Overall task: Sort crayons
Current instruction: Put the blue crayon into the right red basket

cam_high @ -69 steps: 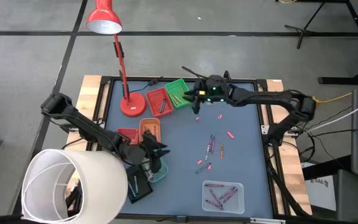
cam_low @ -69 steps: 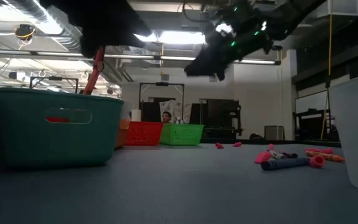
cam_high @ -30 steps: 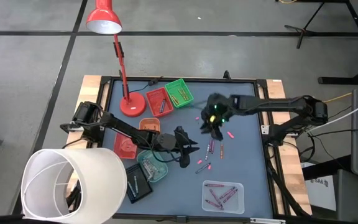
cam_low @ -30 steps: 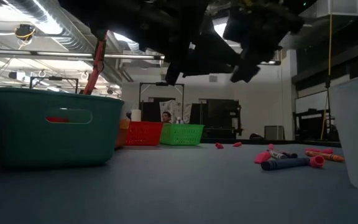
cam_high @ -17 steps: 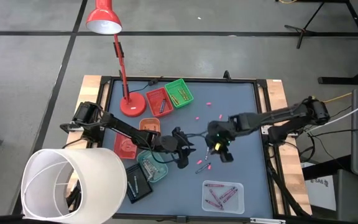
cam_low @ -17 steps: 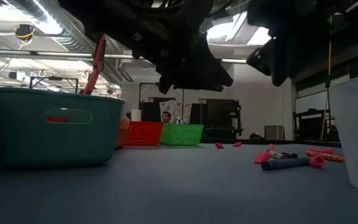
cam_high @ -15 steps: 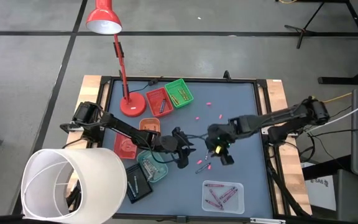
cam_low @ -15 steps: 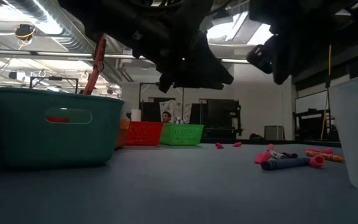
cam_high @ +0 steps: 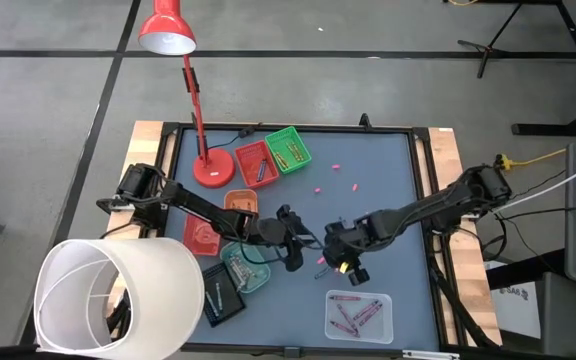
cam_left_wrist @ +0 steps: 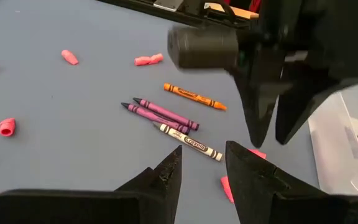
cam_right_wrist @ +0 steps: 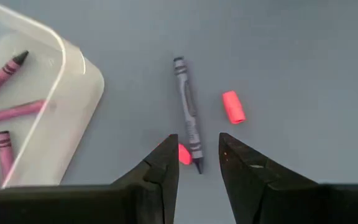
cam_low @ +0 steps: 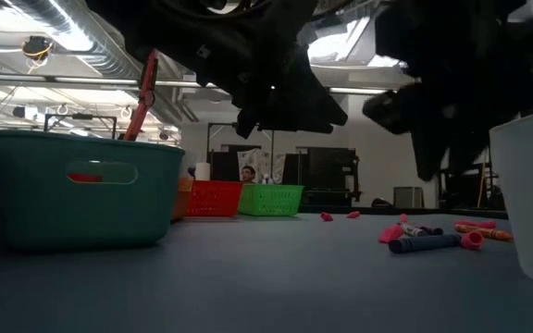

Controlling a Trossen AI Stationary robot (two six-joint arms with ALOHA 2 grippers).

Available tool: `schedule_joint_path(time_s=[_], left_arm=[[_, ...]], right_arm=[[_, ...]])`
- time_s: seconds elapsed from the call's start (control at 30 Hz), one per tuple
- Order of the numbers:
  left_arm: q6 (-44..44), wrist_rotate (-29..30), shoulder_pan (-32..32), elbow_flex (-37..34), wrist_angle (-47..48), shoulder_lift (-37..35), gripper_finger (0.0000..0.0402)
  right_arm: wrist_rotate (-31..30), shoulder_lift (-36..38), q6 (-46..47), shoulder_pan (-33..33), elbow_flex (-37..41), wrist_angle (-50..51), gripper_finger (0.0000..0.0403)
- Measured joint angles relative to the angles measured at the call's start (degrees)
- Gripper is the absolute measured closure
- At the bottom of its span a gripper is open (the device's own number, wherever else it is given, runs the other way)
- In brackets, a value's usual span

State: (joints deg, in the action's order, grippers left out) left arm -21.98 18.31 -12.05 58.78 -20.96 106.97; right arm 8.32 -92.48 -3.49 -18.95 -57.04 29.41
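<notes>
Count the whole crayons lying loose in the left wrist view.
4: one orange crayon, two purple crayons side by side, one pale crayon. The right gripper may hide others.

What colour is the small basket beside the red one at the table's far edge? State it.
Green basket; the high view shows it best.

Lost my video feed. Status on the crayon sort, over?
Right gripper open, empty, over a grey crayon beside the clear tray. Left gripper open, empty, near the loose crayons. Nothing in the way.
</notes>
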Motion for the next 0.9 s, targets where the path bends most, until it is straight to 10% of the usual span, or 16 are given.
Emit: schedule_joint_path(time_s=[0.9], left_arm=[[-0.2,0.0,-0.1,0.0,-0.1,0.0,0.0294]], right_arm=[[-9.3,-9.1,-1.4,-1.7,0.0,-3.5,0.0292]])
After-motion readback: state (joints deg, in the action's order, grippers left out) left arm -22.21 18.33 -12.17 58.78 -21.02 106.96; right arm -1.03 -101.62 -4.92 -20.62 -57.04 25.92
